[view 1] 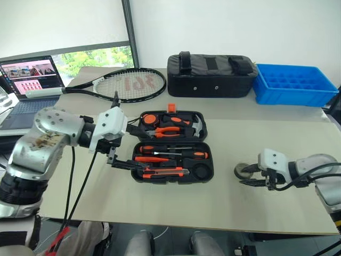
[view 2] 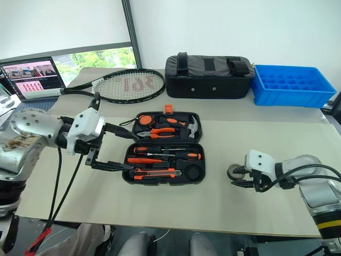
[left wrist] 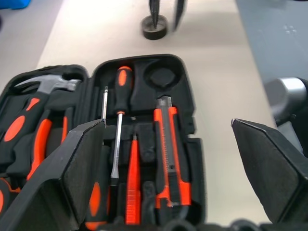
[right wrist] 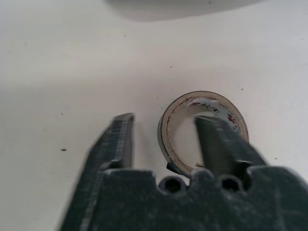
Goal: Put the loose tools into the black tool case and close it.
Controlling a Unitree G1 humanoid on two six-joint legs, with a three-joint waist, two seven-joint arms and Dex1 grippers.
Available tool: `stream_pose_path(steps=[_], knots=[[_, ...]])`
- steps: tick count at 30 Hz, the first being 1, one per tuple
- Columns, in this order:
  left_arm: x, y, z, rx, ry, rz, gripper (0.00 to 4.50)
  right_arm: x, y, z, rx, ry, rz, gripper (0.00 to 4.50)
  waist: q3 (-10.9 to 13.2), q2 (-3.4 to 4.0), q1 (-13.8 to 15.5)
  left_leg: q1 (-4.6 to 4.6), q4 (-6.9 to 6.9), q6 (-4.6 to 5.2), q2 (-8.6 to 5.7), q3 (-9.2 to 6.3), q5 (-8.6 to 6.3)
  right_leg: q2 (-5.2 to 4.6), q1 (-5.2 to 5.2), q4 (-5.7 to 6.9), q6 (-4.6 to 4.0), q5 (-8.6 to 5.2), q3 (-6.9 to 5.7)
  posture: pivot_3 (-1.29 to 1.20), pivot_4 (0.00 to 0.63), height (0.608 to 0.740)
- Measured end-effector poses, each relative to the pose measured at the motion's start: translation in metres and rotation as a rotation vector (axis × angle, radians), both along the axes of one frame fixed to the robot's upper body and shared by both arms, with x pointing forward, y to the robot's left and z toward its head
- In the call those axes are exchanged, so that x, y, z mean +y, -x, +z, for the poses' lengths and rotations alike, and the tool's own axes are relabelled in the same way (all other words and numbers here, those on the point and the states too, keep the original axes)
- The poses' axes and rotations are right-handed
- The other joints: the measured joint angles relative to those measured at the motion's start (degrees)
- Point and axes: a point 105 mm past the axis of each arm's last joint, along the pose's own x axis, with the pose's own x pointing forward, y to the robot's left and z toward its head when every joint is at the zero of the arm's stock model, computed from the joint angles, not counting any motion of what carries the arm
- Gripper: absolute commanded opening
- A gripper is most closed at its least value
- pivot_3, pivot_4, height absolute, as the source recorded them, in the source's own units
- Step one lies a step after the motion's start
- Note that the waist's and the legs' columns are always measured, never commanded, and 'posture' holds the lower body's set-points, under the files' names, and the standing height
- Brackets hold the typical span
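Tape is what remains outside: from my head camera the tape roll [view 1: 244,170] lies flat on the table [view 1: 224,205], well to the right of the open tool case [view 1: 171,146], with my right gripper [view 1: 251,182] down at it. My left gripper [view 1: 123,163] hovers at the case's left edge, spread wide and empty. Through my left wrist, the utility knife [left wrist: 168,149] and screwdrivers [left wrist: 120,122] sit in their slots, and the round pocket [left wrist: 161,77] is vacant. Through my right wrist, one finger [right wrist: 219,142] stands inside the roll's hole, the other [right wrist: 118,139] outside with a gap to the wall, so nothing is pinched yet. I should close squarely on that wall, then lift straight before carrying it to the pocket.
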Motion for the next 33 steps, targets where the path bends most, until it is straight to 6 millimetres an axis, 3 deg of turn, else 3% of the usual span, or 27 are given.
stream_pose_path(steps=[3, 9, 12, 16, 19, 25, 30, 33], knots=[[-0.001, 0.006, 0.008, 0.006, 0.028, -0.013, 4.5, 0.001, -0.001, 0.001, -0.004, 0.0, 0.004, 0.05, 0.01, -0.01, 0.02, 0.02, 0.0, 0.0, 0.0, 0.0, 0.0, 0.0, 0.0, 0.01, 0.0, 0.0, 0.0, 0.0, 0.15, 0.708], [-0.004, 0.017, 0.014, 0.033, 0.059, -0.017, 4.5, 0.008, -0.005, 0.008, -0.016, 0.004, 0.042, 0.05, 0.02, -0.02, -0.27, 0.06, -0.01, 0.0, 0.02, 0.0, 0.0, 0.01, 0.0, 0.04, -0.01, -0.01, 0.01, 0.0, 0.15, 0.708], [-0.003, 0.021, 0.015, 0.045, 0.065, 0.003, 4.5, 0.02, -0.014, 0.022, -0.057, 0.004, 0.086, 0.05, 0.04, -0.01, -0.44, 0.1, -0.01, 0.0, 0.03, 0.02, 0.0, 0.02, 0.0, 0.07, -0.01, -0.01, 0.05, 0.0, 0.15, 0.708], [0.001, 0.024, 0.016, 0.053, 0.08, 0.04, 4.5, 0.062, -0.02, 0.048, -0.117, -0.054, 0.214, 0.05, 0.04, -0.01, -0.59, 0.14, -0.04, 0.0, 0.07, 0.01, 0.0, 0.06, -0.01, 0.11, -0.04, -0.02, 0.03, 0.0, 0.15, 0.708], [0.009, 0.024, 0.013, 0.068, 0.066, 0.091, 4.5, 0.088, -0.016, 0.054, -0.104, -0.091, 0.293, 0.05, 0.05, -0.03, -0.23, 0.1, -0.05, 0.0, 0.06, 0.0, 0.0, 0.03, -0.04, 0.08, -0.08, -0.02, 0.0, 0.0, 0.15, 0.708], [0.024, 0.025, 0.01, 0.071, 0.076, 0.198, 4.5, 0.126, 0.002, 0.04, -0.018, -0.09, 0.452, 0.05, 0.06, -0.09, 0.22, 0.05, -0.06, 0.0, 0.05, 0.0, 0.0, -0.02, -0.1, 0.07, -0.2, 0.03, -0.05, 0.0, 0.15, 0.708], [0.03, 0.028, 0.004, 0.092, 0.093, 0.266, 4.5, 0.132, 0.007, 0.032, 0.015, -0.063, 0.491, 0.05, 0.07, -0.1, 0.11, 0.06, -0.07, 0.0, 0.07, 0.02, 0.0, -0.02, -0.15, 0.11, -0.34, 0.1, -0.06, 0.0, 0.15, 0.708], [0.033, 0.029, 0.0, 0.1, 0.097, 0.295, 4.5, 0.131, 0.007, 0.029, 0.024, -0.025, 0.504, 0.96, 0.07, -0.1, -0.01, 0.08, -0.08, 0.0, 0.09, 0.02, 0.0, 0.0, -0.2, 0.19, -0.38, 0.08, -0.06, 0.0, 0.15, 0.708]])
